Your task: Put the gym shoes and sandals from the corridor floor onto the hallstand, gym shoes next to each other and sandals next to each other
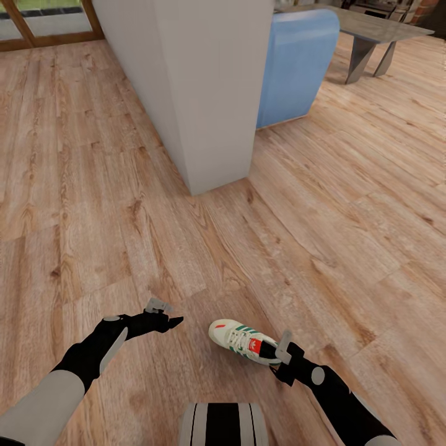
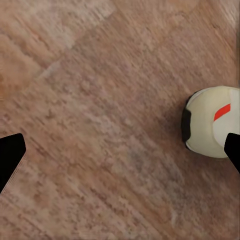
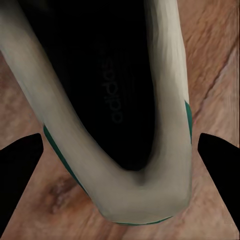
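The right gripper (image 1: 280, 359) hides the gym shoe's (image 1: 238, 338) heel; whether it grips is unclear.

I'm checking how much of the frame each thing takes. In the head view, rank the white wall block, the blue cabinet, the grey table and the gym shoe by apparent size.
1. white wall block
2. blue cabinet
3. grey table, partly hidden by the cabinet, farther away, so unsure against the cabinet
4. gym shoe

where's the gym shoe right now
In the head view the gym shoe sits low and right of centre over the wood floor, its heel at the right gripper, with the left gripper apart to its left.
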